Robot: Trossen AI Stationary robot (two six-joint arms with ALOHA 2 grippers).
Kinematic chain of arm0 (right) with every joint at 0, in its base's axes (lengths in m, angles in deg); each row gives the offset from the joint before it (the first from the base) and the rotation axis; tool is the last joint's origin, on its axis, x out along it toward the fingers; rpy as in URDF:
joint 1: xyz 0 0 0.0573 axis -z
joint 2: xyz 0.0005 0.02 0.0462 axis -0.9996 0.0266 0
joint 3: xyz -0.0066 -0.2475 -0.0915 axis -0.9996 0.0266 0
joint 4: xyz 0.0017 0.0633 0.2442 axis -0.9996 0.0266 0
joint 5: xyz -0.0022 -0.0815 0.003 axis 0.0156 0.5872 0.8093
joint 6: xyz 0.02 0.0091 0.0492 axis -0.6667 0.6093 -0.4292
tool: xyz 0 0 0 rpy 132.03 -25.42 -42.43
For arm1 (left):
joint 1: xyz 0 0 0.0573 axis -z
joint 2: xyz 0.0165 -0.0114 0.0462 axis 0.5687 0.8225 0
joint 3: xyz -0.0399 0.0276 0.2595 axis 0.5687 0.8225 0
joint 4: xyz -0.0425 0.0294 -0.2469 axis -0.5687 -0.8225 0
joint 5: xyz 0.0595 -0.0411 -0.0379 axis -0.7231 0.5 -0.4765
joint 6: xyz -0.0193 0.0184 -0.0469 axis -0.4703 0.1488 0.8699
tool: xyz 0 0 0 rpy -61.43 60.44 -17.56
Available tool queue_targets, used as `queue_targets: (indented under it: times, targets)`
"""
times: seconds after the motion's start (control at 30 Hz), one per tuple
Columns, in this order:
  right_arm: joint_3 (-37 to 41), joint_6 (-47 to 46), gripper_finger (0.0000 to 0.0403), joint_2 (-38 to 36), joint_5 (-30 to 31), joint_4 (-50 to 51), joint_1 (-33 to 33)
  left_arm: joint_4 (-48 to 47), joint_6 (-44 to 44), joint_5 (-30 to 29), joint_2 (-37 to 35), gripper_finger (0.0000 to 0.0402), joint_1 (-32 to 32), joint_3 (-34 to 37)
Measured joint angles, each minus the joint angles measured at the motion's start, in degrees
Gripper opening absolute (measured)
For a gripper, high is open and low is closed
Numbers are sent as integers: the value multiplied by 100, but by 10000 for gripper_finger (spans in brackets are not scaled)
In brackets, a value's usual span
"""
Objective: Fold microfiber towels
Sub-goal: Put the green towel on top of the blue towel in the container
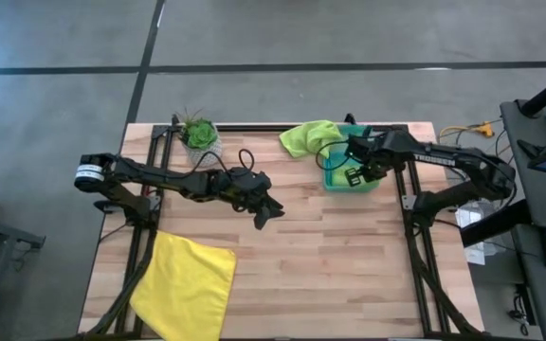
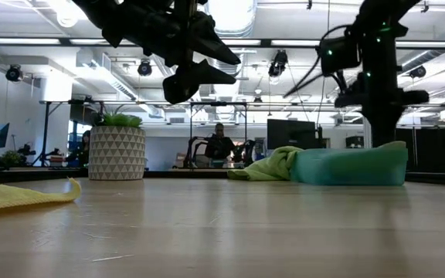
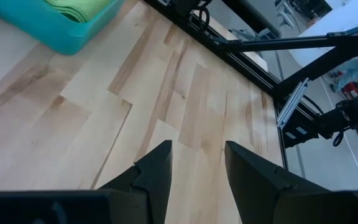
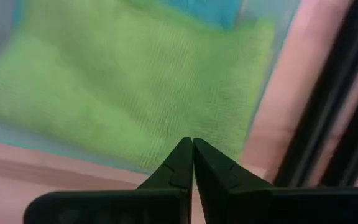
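- Closed fingertips of the right gripper press together on nothing, poised over a folded lime green towel lying in the teal bin at the table's back right.
- Draped over the bin's rim, a second lime green towel spills onto the wooden table.
- Left gripper hangs mid-table, fingers apart and empty.
- Bright yellow towel lies at the front left; a potted plant stands at the back.
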Motion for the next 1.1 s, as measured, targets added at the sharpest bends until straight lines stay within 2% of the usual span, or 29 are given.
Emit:
queue_targets:
  times: [0.17,0.3,0.43,0.57,0.9,1.1]
  targets:
    - [430,-58,9,289,-288,-395,-20,0,0,-2,0,132,0,0]
    - [263,21,9,312,-319,-222,-11,-2,-2,-2,0,132,0,0]
    - [-237,45,9,36,108,115,-10,-4,0,-2,0,132,0,0]
    - [-345,85,9,-25,293,107,171,-4,2,-2,0,132,0,0]
    - [-205,694,9,787,258,-145,574,-7,134,-3,0,132,-1,0]
    - [-326,514,9,364,257,222,507,-11,153,-4,0,132,0,0]
